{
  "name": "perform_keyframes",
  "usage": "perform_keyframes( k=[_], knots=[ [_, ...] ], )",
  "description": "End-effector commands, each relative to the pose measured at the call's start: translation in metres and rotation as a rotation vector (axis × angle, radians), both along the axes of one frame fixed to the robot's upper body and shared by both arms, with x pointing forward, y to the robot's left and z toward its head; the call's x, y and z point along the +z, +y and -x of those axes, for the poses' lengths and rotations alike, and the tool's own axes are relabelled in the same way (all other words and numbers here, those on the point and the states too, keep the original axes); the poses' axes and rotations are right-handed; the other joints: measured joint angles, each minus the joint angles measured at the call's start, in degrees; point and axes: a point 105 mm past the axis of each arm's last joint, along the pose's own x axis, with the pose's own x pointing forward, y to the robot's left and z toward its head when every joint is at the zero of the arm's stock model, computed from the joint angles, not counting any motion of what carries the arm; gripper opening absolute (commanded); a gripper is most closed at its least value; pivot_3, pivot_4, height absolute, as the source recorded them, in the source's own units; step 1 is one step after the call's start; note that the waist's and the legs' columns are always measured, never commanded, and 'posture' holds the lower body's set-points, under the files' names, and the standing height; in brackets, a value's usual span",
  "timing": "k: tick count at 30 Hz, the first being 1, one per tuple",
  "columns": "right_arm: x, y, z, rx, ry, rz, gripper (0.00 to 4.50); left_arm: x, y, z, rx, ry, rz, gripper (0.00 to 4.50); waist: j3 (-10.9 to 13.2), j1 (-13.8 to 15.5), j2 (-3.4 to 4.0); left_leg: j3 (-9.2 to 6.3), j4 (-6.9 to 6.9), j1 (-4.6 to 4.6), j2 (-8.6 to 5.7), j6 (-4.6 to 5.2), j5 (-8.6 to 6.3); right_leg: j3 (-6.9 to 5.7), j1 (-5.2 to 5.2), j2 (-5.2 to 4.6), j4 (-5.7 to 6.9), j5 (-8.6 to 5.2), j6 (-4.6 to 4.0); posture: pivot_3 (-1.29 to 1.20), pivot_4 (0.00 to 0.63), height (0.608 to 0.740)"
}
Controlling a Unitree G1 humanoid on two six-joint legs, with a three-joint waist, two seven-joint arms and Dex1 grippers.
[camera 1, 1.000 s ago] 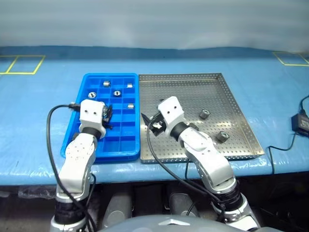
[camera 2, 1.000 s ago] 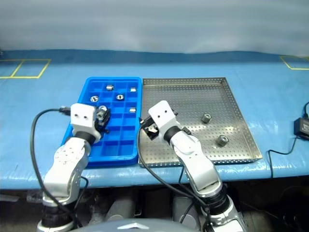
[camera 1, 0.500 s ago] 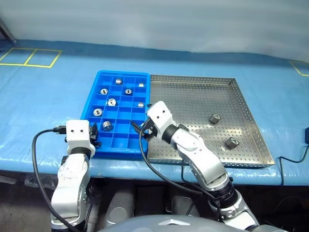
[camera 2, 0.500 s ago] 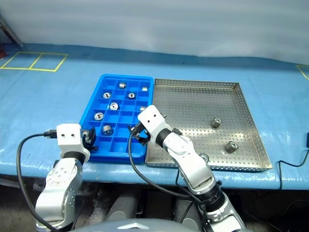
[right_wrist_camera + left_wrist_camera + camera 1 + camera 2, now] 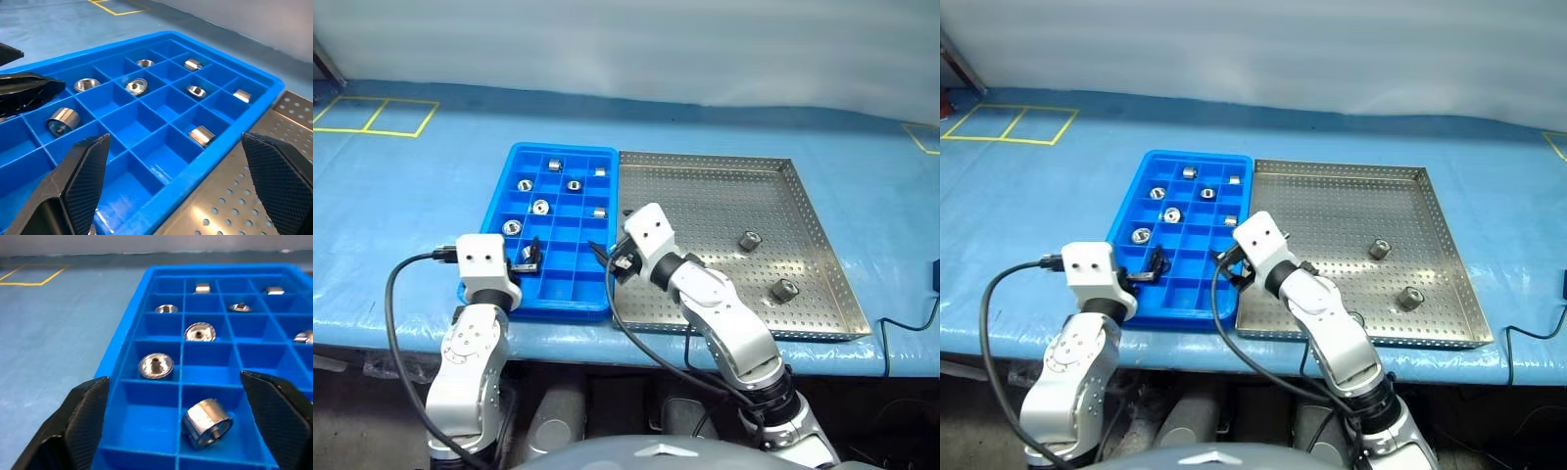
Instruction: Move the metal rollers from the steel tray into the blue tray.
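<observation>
A pale blue cover (image 5: 401, 196) lay over the counter, slightly wrinkled and glossy under even light. Yellow tape lines (image 5: 374, 117) marked squares near its far corners. Behind it stood a plain whitish wall (image 5: 626, 44).

The left gripper (image 5: 186, 423) held a roller (image 5: 207, 423) a second ago. Now its fingers (image 5: 80, 416) are wide apart, and the roller lies on its side in a blue tray (image 5: 128, 347) cell right between them. The gripper moved out past the tray's near corner and came back over it.
</observation>
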Motion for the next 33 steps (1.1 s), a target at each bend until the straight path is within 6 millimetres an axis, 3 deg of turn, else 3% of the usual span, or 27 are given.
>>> perform_keyframes(
  k=[1, 8, 12, 20, 25, 31, 33],
  knots=[
    [0.016, -0.032, -0.006, -0.15, -0.039, -0.045, 4.5, 0.01, -0.026, -0.004, -0.145, -0.047, 0.022, 4.46, 0.0, -0.33, 0.0, 0.0, 0.0, 0.0, 0.0, 0.01, 0.0, 0.0, 0.0, 0.06, 0.0, 0.0, 0.0, 0.13, 0.15, 0.74],
    [0.013, -0.101, -0.029, -0.589, -0.043, -0.001, 4.5, -0.002, -0.069, -0.005, -0.407, 0.004, 0.027, 4.46, 0.0, -2.57, 0.03, 0.05, 0.0, -0.02, 0.0, 0.02, 0.01, 0.04, -0.02, 0.21, 0.03, 0.0, 0.0, 0.03, 0.15, 0.74],
    [0.007, -0.13, -0.048, -0.84, -0.013, 0.006, 4.5, -0.003, -0.097, 0.0, -0.591, 0.005, 0.009, 4.46, 0.0, -3.98, 0.05, 0.09, 0.0, 0.01, 0.02, 0.02, 0.02, 0.07, -0.03, 0.25, 0.06, 0.0, 0.0, 0.0, 0.15, 0.74],
    [-0.005, -0.148, -0.076, -1.045, 0.052, -0.055, 4.5, -0.003, -0.127, 0.019, -0.787, 0.019, 0.047, 4.46, 0.0, -5.61, 0.07, 0.15, -0.08, 0.03, 0.0, 0.09, 0.02, 0.18, -0.02, 0.31, 0.06, 0.01, -0.02, 0.0, 0.15, 0.74],
    [-0.023, -0.155, -0.08, -1.103, 0.121, -0.052, 4.5, -0.002, -0.129, 0.023, -0.793, 0.02, 0.055, 4.46, 0.0, -5.8, 0.11, 0.16, -0.09, 0.07, 0.01, 0.1, 0.03, 0.21, 0.0, 0.34, 0.06, 0.01, -0.01, 0.03, 0.15, 0.74],
    [-0.054, -0.148, -0.073, -1.081, 0.232, -0.052, 4.5, -0.001, -0.125, 0.021, -0.773, 0.015, 0.055, 4.46, 0.0, -5.87, 0.13, 0.17, -0.08, 0.13, 0.04, 0.11, 0.03, 0.31, 0.03, 0.44, 0.09, 0.01, -0.01, 0.04, 0.15, 0.74],
    [-0.06, -0.147, -0.071, -1.068, 0.253, -0.055, 3.91, 0.0, -0.125, 0.02, -0.77, 0.013, 0.056, 4.5, 0.0, -5.8, 0.13, 0.16, -0.09, 0.13, 0.06, 0.11, 0.03, 0.33, 0.04, 0.47, 0.08, 0.01, -0.01, 0.04, 0.15, 0.74]
  ],
)
